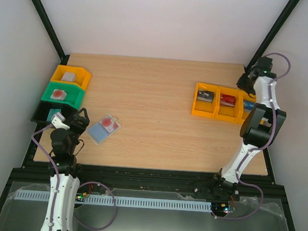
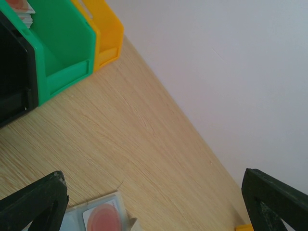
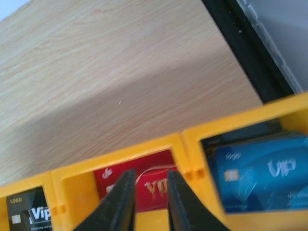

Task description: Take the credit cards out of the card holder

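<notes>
Right wrist: right gripper [image 3: 149, 175] seen narrowly parted over red card [image 3: 103, 182] in yellow bin [image 3: 115, 154]; left gripper [image 2: 153, 177] spread wide.

We find the widest passage over the bare middle of the table [image 1: 155, 89], between the two bin groups. Along the left edge, the left yellow bin [image 1: 83, 80], green bin [image 1: 49, 92] and black bin [image 1: 39, 113] form one wall. At the right, the row of yellow bins [image 1: 204, 112] blocks low approach. The right gripper [image 3: 150, 177] hangs over its middle compartment, with dividers close on both sides. The card holder [image 1: 104, 128] lies open just beside the wide-spread left gripper [image 2: 154, 204].
</notes>
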Available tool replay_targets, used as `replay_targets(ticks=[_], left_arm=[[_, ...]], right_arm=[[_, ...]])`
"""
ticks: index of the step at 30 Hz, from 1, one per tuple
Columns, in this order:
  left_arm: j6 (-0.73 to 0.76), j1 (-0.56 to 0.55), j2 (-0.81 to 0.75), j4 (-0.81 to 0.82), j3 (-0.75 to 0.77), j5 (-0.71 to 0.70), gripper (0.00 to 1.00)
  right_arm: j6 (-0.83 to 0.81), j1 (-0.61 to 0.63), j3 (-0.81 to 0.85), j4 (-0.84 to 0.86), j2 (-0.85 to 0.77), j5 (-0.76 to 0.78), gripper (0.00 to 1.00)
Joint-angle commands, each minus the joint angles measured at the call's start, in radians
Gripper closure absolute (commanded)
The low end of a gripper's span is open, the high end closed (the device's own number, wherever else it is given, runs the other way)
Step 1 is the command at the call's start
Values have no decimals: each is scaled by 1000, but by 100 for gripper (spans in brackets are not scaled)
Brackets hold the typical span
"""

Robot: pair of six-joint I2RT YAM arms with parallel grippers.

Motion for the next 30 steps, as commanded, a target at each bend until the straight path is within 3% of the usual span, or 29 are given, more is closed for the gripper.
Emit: replay_targets(ticks=[1,5,9,14,30], left_arm=[[-1,9,-6,15,-10,4,1],[-2,12,-5,16,-12,7,1],[-6,9,-4,18,-14,9,1],[-1,13,-6,12,-11,4,1],[-1,27,-11,9,-11,0,1]], right_arm=[[42,100,-226,46,-170,262,86],[75,127,-466,117,-268,284,98],[69,135,-512,109,-240,275,98],[61,135,-492,121,-154,222,98],[60,135,-193,98,87,235,98]])
